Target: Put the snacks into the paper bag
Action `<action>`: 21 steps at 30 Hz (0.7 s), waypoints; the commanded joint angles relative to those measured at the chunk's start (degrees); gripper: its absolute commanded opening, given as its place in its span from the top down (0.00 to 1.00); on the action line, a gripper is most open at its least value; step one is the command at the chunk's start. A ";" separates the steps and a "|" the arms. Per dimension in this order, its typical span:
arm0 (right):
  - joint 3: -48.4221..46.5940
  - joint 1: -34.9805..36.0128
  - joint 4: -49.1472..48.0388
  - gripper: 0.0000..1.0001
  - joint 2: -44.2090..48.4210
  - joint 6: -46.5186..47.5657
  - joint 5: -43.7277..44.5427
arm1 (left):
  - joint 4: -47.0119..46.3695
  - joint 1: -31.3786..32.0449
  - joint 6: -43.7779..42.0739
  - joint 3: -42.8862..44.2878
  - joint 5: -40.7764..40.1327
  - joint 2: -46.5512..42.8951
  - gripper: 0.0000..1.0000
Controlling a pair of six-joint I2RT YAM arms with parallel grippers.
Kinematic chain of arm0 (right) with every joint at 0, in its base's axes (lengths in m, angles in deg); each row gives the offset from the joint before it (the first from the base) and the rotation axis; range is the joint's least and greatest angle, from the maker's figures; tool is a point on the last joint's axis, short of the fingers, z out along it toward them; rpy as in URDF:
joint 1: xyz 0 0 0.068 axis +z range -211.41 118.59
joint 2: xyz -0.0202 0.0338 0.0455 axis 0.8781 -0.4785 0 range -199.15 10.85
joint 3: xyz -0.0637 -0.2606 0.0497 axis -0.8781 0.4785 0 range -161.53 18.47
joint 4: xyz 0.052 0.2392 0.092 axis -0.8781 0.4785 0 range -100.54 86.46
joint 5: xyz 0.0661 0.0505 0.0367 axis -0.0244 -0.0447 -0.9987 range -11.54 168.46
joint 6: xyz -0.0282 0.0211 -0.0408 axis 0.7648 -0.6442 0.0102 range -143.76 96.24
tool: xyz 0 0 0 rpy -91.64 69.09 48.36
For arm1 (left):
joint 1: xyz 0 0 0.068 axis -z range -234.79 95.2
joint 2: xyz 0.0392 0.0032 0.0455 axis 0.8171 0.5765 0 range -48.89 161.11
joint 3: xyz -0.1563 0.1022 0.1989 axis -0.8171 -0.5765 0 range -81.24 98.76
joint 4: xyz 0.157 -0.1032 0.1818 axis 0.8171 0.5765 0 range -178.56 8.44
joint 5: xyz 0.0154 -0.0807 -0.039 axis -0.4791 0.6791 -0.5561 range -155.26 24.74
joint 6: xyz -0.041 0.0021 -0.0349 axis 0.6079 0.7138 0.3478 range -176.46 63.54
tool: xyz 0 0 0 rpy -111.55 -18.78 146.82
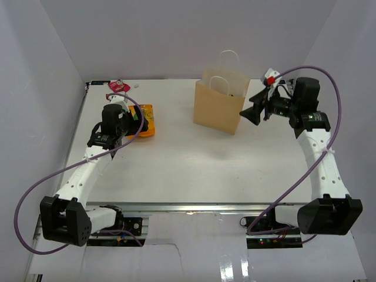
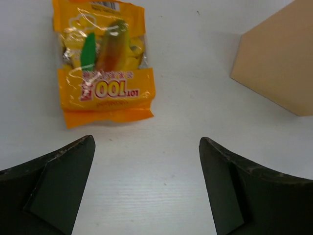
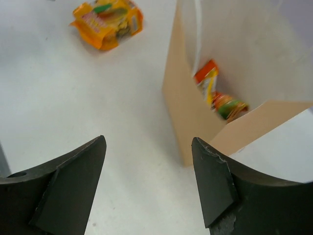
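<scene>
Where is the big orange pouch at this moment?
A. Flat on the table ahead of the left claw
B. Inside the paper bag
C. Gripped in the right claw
A: the orange pouch lies flat on the table, in front of the open left claw and apart from the paper bag.

Paper bag (image 1: 218,108): one, with two white handles.
Orange pouch (image 1: 147,120) on the table (image 1: 176,170): one.
Magenta packet (image 1: 117,87): one seen.
Packets showing inside the bag: two, an orange-white packet (image 3: 208,81) and an orange-green packet (image 3: 230,106); the rest of the interior is hidden.
</scene>
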 commanded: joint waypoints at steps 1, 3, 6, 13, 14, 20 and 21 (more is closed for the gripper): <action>9.88 0.12 4.51 0.23 5.12 5.78 -4.03 | -1.28 -2.25 -13.70 4.94 -5.04 3.67 0.02; 12.72 0.12 4.95 0.23 7.24 6.05 -4.29 | -1.28 -4.44 -15.21 8.45 -4.87 8.85 0.02; 16.51 0.12 4.87 0.23 8.91 5.44 -5.17 | -0.93 -7.35 -15.47 13.20 -3.03 16.85 0.02; 20.47 0.12 5.57 0.23 11.11 5.08 -6.22 | -5.14 -11.14 -16.27 20.06 6.55 31.35 0.05; 20.90 0.12 5.74 0.23 11.38 5.17 -6.14 | -5.41 -11.14 -16.18 20.76 7.17 32.59 0.06; 21.61 0.12 6.18 0.23 11.56 4.99 -6.14 | -7.96 -13.07 -14.08 22.52 13.67 39.45 0.13; 21.52 0.12 6.18 0.23 11.55 4.99 -6.31 | -8.31 -13.07 -13.72 22.52 14.11 40.32 0.17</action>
